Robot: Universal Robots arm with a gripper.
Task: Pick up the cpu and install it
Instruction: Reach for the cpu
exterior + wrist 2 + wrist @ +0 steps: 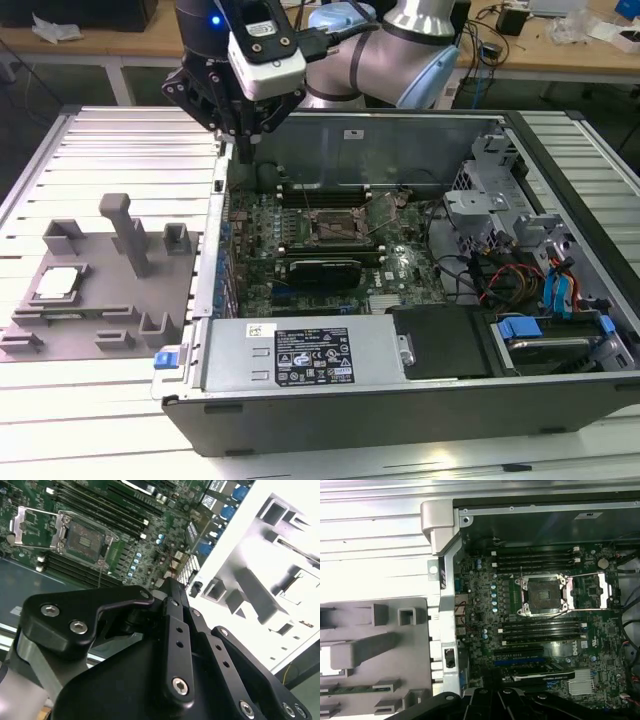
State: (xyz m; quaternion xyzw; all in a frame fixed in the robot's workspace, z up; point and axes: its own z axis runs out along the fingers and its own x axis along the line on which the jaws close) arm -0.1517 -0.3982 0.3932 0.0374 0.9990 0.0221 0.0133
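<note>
cpu [58,283] parked in grey jig [105,275] outside pc case [300,420], exterior view's left; gripper [244,150] hung over case wall nearest jig, pinched together, nothing held; cpu judged light, stiff, slick-topped, fragile underneath, best taken by opposite edges

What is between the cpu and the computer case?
In the exterior view, a tall grey post and small blocks stand between cpu and case.
</note>
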